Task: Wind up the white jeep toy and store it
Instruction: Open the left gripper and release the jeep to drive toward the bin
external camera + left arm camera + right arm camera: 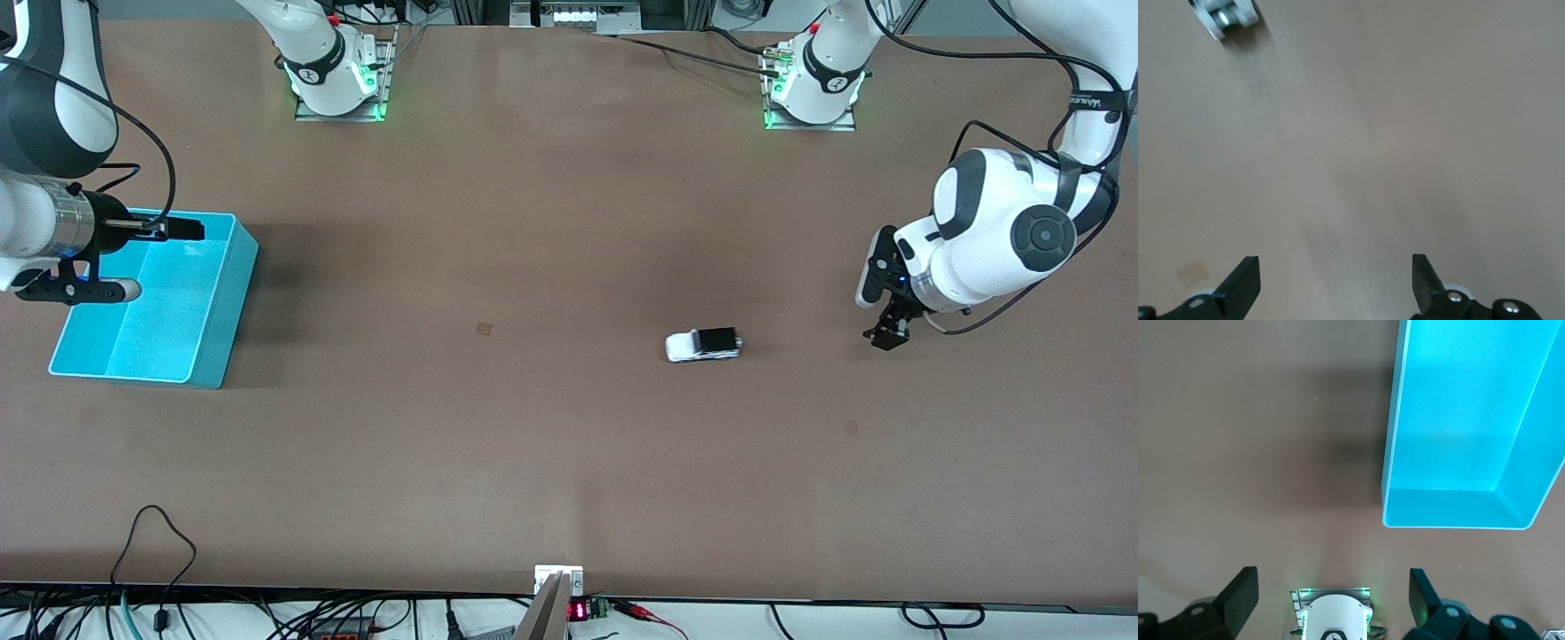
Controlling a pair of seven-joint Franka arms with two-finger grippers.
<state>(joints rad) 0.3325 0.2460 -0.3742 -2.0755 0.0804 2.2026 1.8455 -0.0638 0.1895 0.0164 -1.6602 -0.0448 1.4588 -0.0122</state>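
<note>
The left gripper (1335,283) hangs empty, fingers spread, near the left arm's table edge, ready to approach the small white plastic jeep toy (703,344) mid-table. The right gripper (1333,603) waits, fingers likewise parted, above the turquoise plastic bin (229,298) at the right arm's edge.

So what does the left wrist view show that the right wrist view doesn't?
Only the left wrist view shows the white jeep toy, cut off at the picture's edge, with the open left gripper over bare table apart from it. Only the right wrist view shows the turquoise bin, with nothing visible inside, an arm's base, and the open right gripper. Both share the brown table and a gripper holding nothing.
</note>
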